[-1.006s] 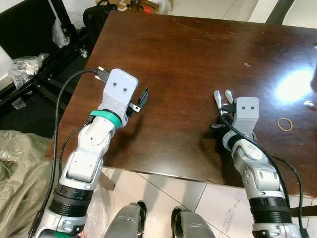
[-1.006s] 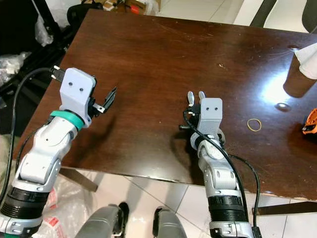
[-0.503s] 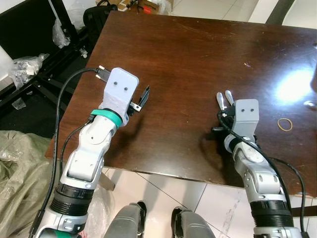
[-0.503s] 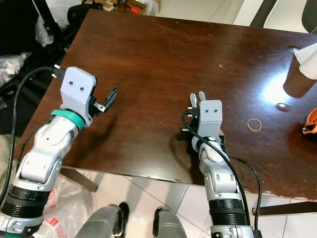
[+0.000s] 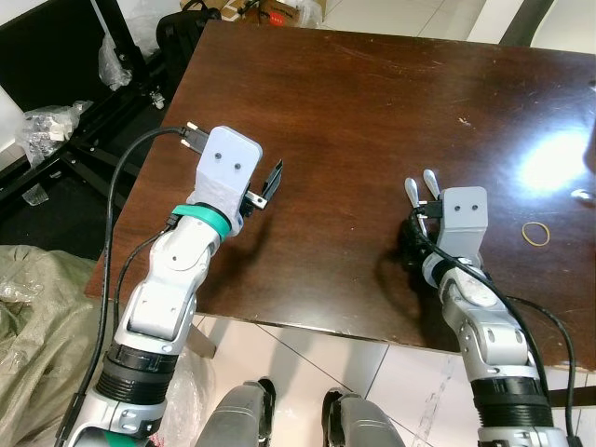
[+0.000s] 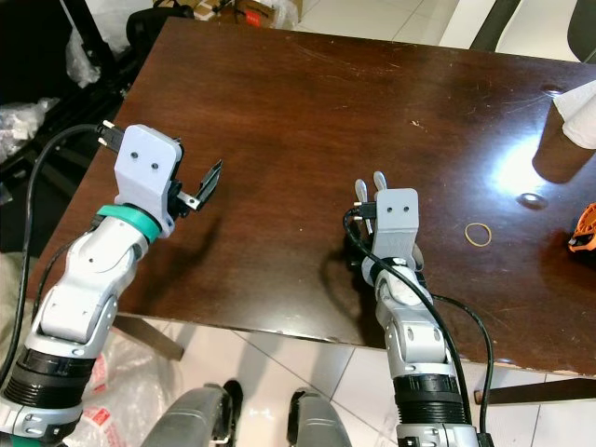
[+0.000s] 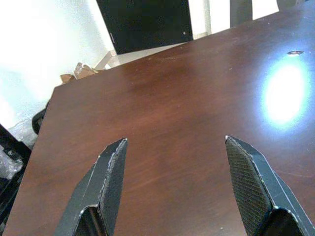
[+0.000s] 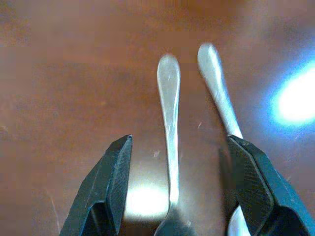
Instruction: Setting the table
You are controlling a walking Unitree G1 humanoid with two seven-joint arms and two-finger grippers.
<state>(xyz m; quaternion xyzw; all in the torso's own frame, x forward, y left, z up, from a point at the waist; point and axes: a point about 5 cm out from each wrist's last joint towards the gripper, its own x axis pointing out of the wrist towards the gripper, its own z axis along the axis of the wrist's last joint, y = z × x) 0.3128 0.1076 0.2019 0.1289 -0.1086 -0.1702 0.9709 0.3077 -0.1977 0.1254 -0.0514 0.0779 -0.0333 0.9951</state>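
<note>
i am standing at the near edge of the dark table [image 5: 354,102], both arms reaching over it. my right claw [image 8: 174,191] is hovering low over the table near its near edge, right of centre. its fingers [image 8: 110,189] are spread wide and gripping nothing. two pieces of silver cutlery are lying side by side on the wood between them, handles pointing toward the far side: the left handle [image 8: 169,93] sits in the middle of the gap, the right handle [image 8: 216,91] is just beside my right finger. from my head view the two handle tips [image 5: 421,183] are sticking out beyond the white wrist block. i cannot tell whether they are spoons or forks, as their heads are hidden under the claw.

my left claw [image 7: 174,187] is held above the left part of the table, near the left edge, fingers [image 7: 108,182] wide apart and empty, pointing across bare wood.

a rubber band [image 5: 535,233] is lying on the table to the right of my right arm, apart from it. farther right a white paper cup [image 6: 577,112] is standing at the table's right side, and something orange [image 6: 585,228] is showing at the right edge. a crumpled sheet [image 5: 37,307] is lying on the floor at near left.
</note>
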